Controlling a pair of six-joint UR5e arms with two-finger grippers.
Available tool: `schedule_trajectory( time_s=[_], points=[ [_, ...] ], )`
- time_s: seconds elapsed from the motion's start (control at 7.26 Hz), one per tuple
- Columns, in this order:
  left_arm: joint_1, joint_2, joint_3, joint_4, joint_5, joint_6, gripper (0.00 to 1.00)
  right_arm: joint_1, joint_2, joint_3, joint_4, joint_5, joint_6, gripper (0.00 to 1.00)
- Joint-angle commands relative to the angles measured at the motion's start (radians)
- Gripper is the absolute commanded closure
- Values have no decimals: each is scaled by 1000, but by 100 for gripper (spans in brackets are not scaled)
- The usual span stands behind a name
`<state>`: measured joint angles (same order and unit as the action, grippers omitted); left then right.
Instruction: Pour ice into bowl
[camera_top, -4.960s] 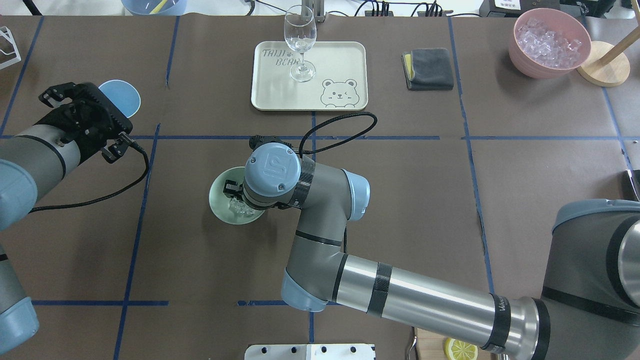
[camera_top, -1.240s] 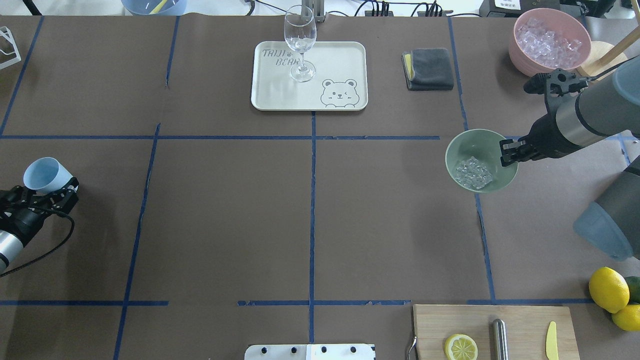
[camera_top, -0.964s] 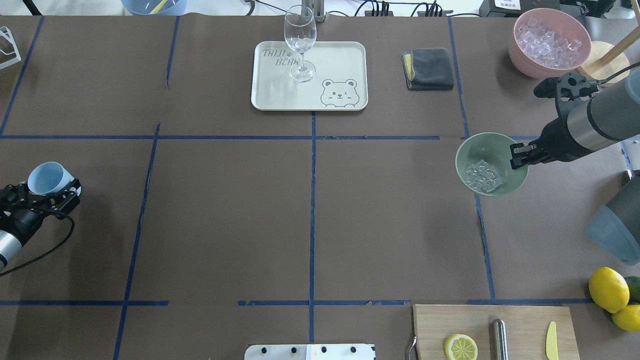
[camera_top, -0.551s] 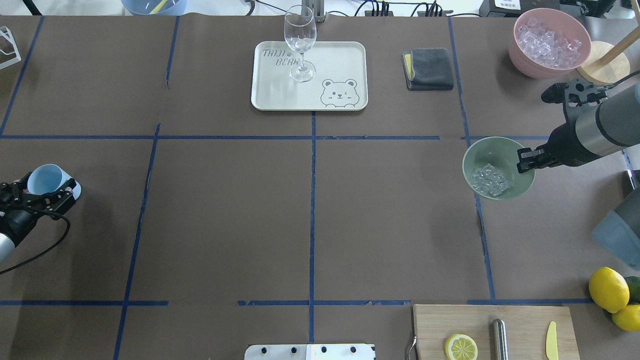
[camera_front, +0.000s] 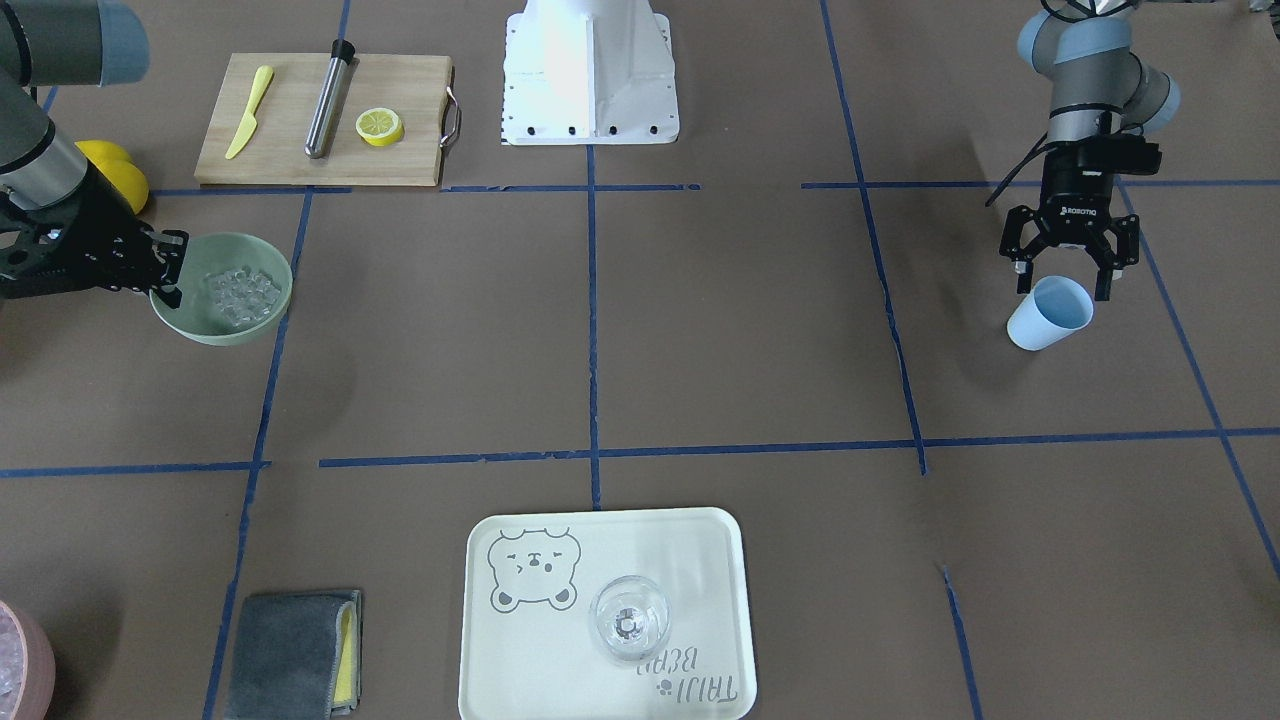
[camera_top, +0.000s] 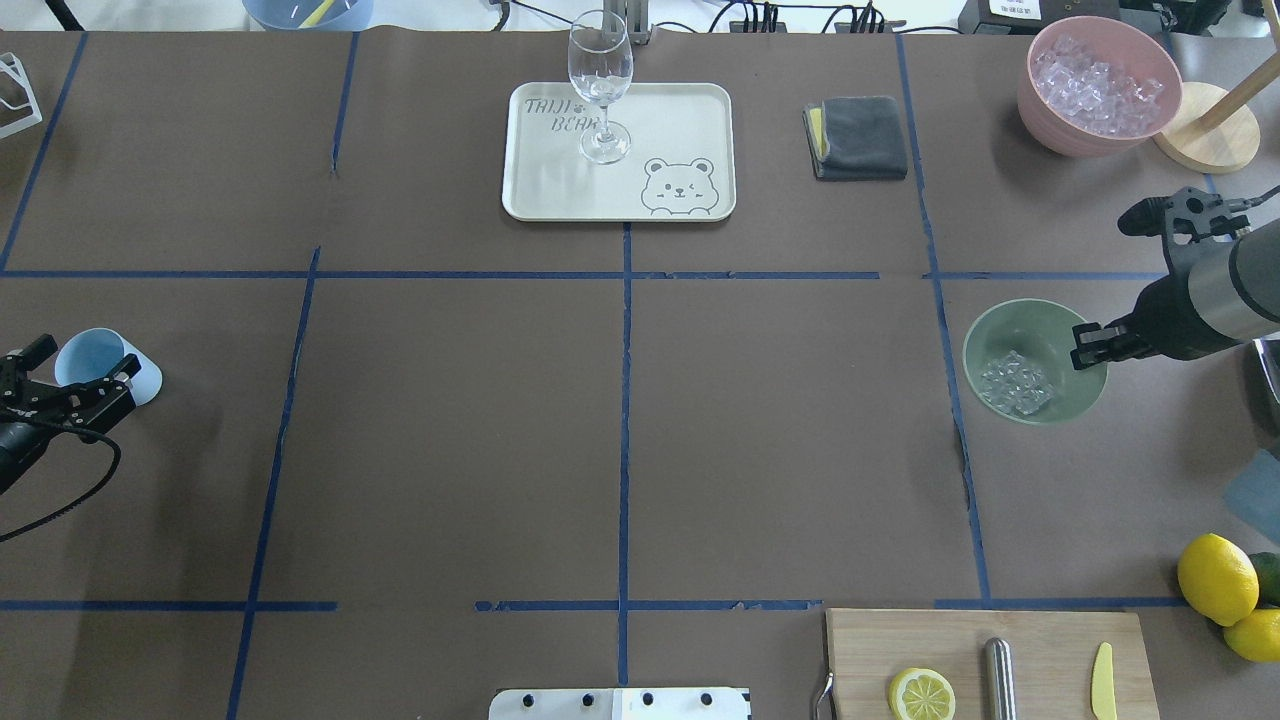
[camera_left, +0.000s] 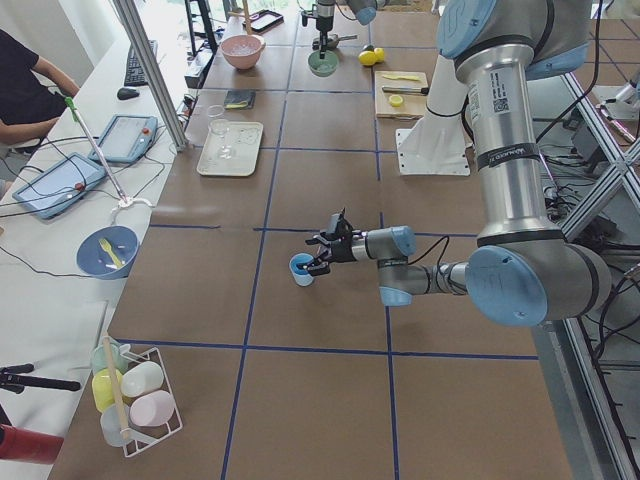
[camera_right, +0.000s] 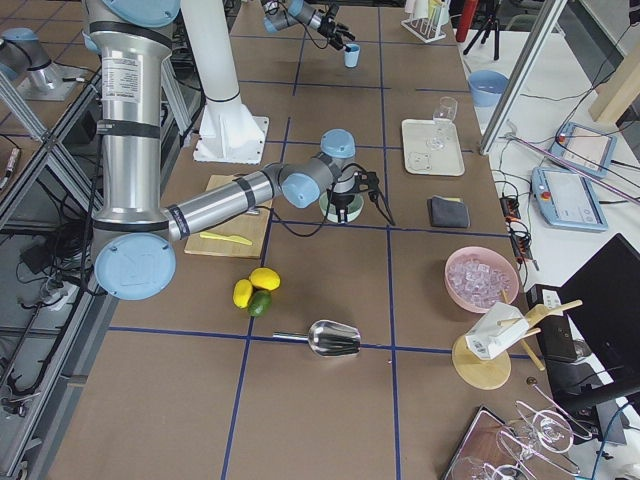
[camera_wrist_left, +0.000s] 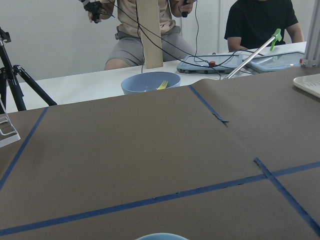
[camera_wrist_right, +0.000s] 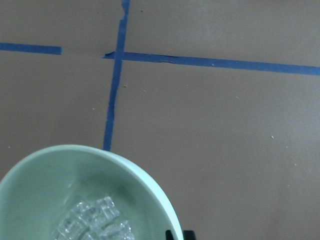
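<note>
- Brown-papered table (camera_front: 700, 330) with blue tape grid.
- Right gripper (camera_front: 170, 268) clamped on bowl (camera_front: 240, 326) rim; ice (camera_front: 240, 292) lies inside.
- Left gripper (camera_front: 1061, 286) spread wide, straddling blue cup (camera_front: 1045, 318).

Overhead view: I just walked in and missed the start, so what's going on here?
The right pincer is clamped on the rim of the mint-green bowl, which holds a small heap of ice cubes, on the robot's right side of the table. The left pincer stands open at the blue cup on the far left side; no ice shows in that cup. The pour looks already done.
</note>
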<state>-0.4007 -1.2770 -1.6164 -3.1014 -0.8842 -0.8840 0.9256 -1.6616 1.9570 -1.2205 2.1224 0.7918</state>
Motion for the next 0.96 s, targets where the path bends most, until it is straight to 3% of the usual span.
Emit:
schedule_trajectory(
  time_s=[0.0,0.28,0.55,0.83],
  points=[
    [-126,5,-51,9,-170,113,0,42,-111,-67,187,10,-8,100],
    [-299,5,-74,42,-406,228,0,105,-132,-125,225,50,-57,100],
    [-476,5,-181,200,-668,284,0,121,-122,-170,231,53,-66,100],
    [-518,1,-194,207,-736,296,0,118,-104,-185,231,63,-59,100]
  ],
)
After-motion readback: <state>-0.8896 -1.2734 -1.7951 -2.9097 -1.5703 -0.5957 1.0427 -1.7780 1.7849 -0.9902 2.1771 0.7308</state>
